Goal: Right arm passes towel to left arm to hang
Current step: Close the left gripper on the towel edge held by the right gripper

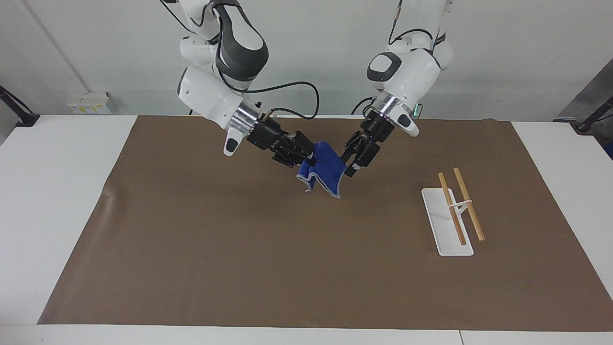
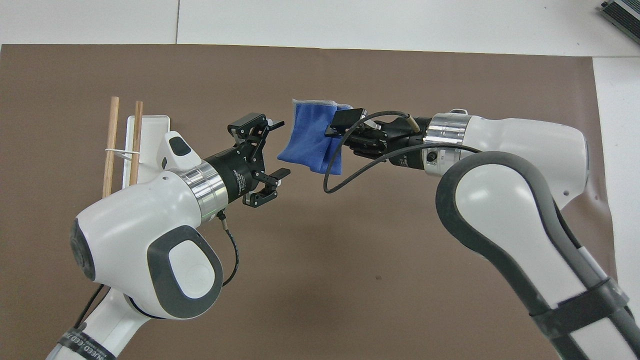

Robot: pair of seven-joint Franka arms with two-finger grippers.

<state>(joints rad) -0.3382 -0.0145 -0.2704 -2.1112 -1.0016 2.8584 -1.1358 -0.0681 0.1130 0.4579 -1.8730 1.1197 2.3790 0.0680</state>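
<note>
The blue towel (image 1: pixel 328 168) hangs in the air over the middle of the brown mat, and it also shows in the overhead view (image 2: pixel 309 137). My right gripper (image 1: pixel 308 156) is shut on one end of the towel (image 2: pixel 341 132). My left gripper (image 1: pixel 348 165) is open right at the towel's free edge. In the overhead view the left gripper (image 2: pixel 283 148) has its two fingers spread on either side of the towel's hanging corner, not closed on it.
A white rack base (image 1: pixel 441 226) with two wooden rods (image 1: pixel 468 203) stands on the mat toward the left arm's end of the table; it also shows in the overhead view (image 2: pixel 150 123). The brown mat (image 1: pixel 230 268) covers most of the white table.
</note>
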